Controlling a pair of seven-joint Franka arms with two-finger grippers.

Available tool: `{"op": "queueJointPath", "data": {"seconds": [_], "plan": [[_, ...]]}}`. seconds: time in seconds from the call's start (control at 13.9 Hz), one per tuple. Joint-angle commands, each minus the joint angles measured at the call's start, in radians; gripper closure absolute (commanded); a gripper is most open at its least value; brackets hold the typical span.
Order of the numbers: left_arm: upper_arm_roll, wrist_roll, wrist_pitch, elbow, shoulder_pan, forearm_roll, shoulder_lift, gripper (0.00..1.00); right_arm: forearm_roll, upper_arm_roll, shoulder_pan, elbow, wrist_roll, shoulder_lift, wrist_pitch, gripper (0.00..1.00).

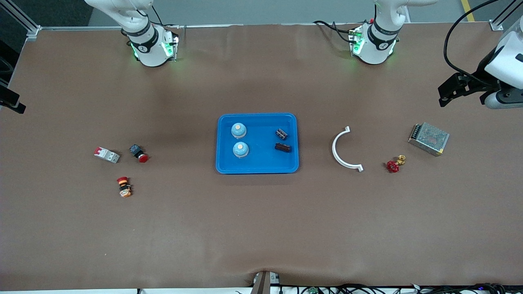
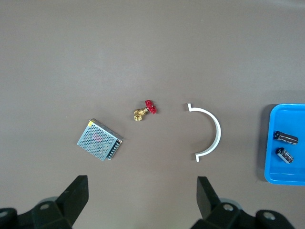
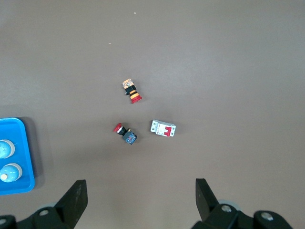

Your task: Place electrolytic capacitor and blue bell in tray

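The bright-blue tray (image 1: 261, 161) lies in the middle of the table. Two light-blue bells (image 1: 238, 130) (image 1: 240, 149) stand in it toward the right arm's end. Two dark electrolytic capacitors (image 1: 281, 133) (image 1: 282, 147) lie in it toward the left arm's end. The left wrist view shows the capacitors (image 2: 285, 138) in the tray's edge (image 2: 286, 179). The right wrist view shows the bells (image 3: 5, 149) in the tray's corner (image 3: 21, 183). My left gripper (image 2: 141, 183) is open and empty, high over the left arm's end (image 1: 449, 90). My right gripper (image 3: 139, 183) is open and empty, high over the right arm's end (image 1: 12, 102).
Toward the left arm's end lie a white curved bracket (image 1: 343, 149), a red-handled brass valve (image 1: 394, 164) and a metal mesh power supply (image 1: 429, 139). Toward the right arm's end lie a circuit breaker (image 1: 107, 154), a red push button (image 1: 139, 153) and an emergency-stop button (image 1: 124, 187).
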Motion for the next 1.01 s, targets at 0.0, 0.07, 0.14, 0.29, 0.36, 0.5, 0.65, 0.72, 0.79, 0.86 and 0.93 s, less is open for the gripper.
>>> {"op": "queueJointPath", "data": {"seconds": [0.0,0.07,0.14,0.29,0.36,0.5,0.65,0.72,0.79,0.86,0.93], "plan": [[-0.001,0.0,0.005,0.0,0.004,-0.008,0.003,0.0,0.018,0.003,0.0,-0.074,0.015,-0.054,0.039,0.0],[-0.001,0.0,0.005,0.0,0.004,-0.008,0.003,0.0,0.018,-0.015,0.024,-0.093,0.015,-0.063,0.052,0.0],[0.001,0.003,0.004,0.0,0.005,-0.008,0.0,0.0,0.018,-0.06,0.055,-0.107,0.015,-0.072,0.063,0.0],[0.007,0.012,0.002,0.002,0.005,-0.008,-0.001,0.0,0.018,-0.069,0.066,-0.111,0.015,-0.075,0.065,0.0],[0.007,0.013,0.002,0.002,0.005,-0.008,-0.001,0.0,0.018,-0.072,0.074,-0.111,0.015,-0.075,0.065,0.0],[0.007,0.016,0.001,0.0,0.019,-0.008,0.006,0.0,0.018,-0.077,0.08,-0.111,0.015,-0.075,0.066,0.0],[0.007,0.021,-0.002,-0.002,0.031,-0.008,0.005,0.0,0.018,-0.077,0.08,-0.113,0.015,-0.075,0.066,0.0],[0.007,0.023,-0.007,0.001,0.042,-0.008,0.002,0.0,0.018,-0.077,0.081,-0.113,0.015,-0.075,0.066,0.0],[0.007,0.023,-0.007,0.003,0.045,-0.009,0.002,0.0,0.018,-0.077,0.084,-0.114,0.015,-0.075,0.068,0.0],[0.007,0.023,-0.008,0.003,0.047,-0.013,0.003,0.0,0.018,-0.077,0.084,-0.114,0.017,-0.075,0.069,0.0],[0.007,0.023,-0.008,0.003,0.047,-0.013,0.003,0.0,0.018,-0.077,0.086,-0.114,0.015,-0.075,0.069,0.0]]}}
